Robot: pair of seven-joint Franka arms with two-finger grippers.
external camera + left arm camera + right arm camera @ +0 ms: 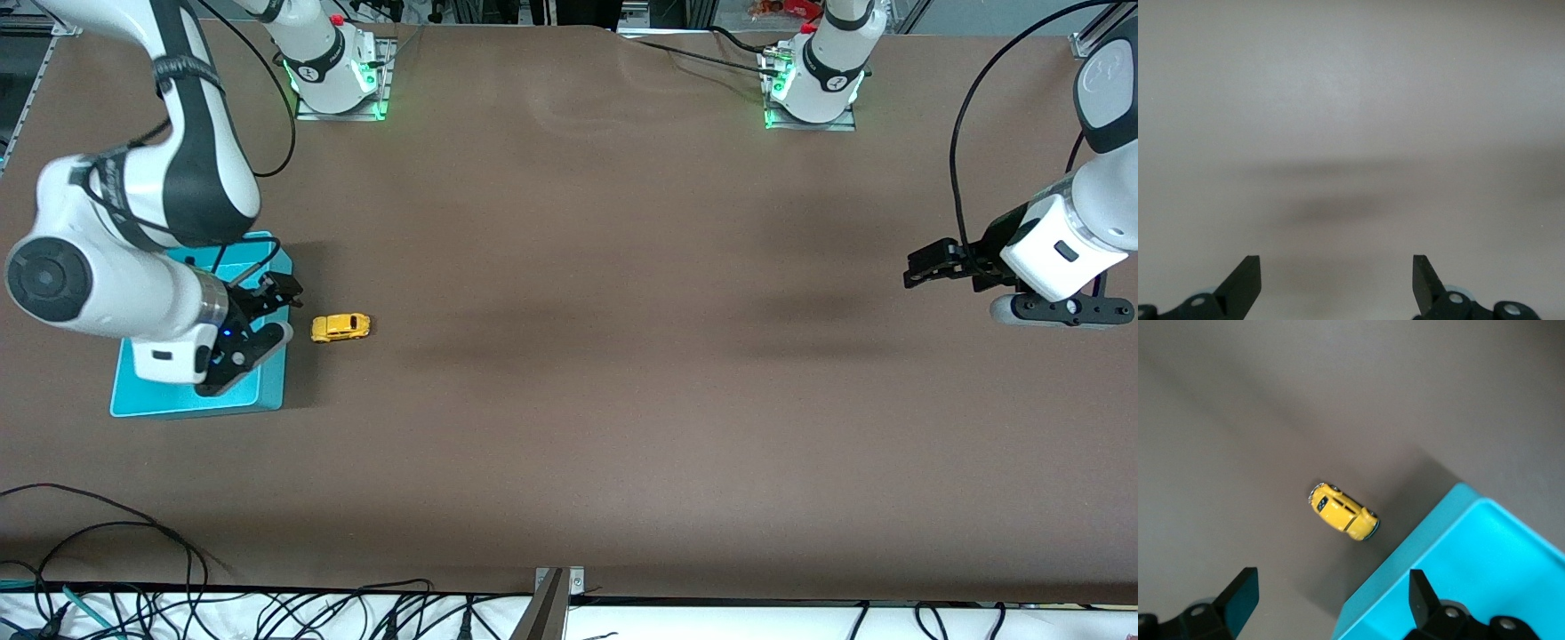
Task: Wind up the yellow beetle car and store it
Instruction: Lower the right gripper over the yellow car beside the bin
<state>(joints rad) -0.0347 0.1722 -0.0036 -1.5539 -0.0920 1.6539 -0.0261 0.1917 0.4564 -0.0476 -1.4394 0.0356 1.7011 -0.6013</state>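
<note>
Turquoise bin on brown table (contents apparently hidden).

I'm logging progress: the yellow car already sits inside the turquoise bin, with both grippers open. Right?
Not quite. The car stands on the table beside the bin, not in it, as the front view shows. The right gripper and the left gripper are indeed open.

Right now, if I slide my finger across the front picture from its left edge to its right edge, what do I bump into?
Bin → right end effector → car → bare table → left end effector.
</note>
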